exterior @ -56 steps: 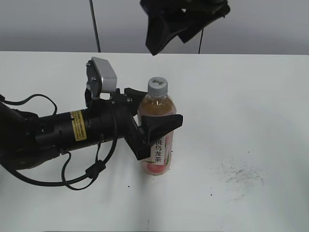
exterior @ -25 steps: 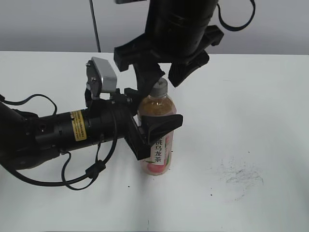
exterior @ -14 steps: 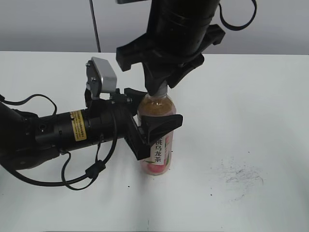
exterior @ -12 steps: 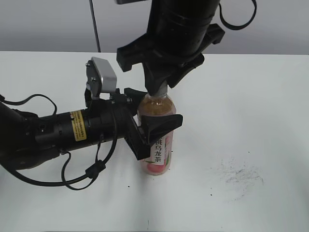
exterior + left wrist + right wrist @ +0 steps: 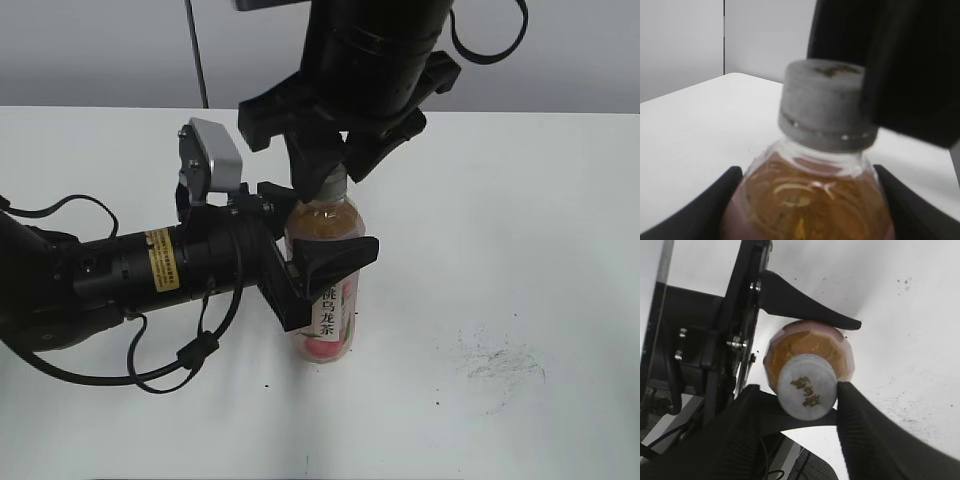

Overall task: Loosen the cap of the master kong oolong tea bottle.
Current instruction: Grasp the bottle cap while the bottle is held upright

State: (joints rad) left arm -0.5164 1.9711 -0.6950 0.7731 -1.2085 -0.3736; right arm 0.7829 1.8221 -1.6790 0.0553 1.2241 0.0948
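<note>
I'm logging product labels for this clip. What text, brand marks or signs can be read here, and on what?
"桃乌龙茶", black characters, top one partly hidden, on the white strip of the slim clear plastic tea bottle.
Dark logo on the round grey ribbed cap: too blurred to read.
Yellow sticker on the black left arm: print too small to read.

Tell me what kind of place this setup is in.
Probably a robotics lab bench: a bare white table against a plain grey wall, with only one tea bottle, held by the left gripper while the right gripper straddles its cap.
</note>
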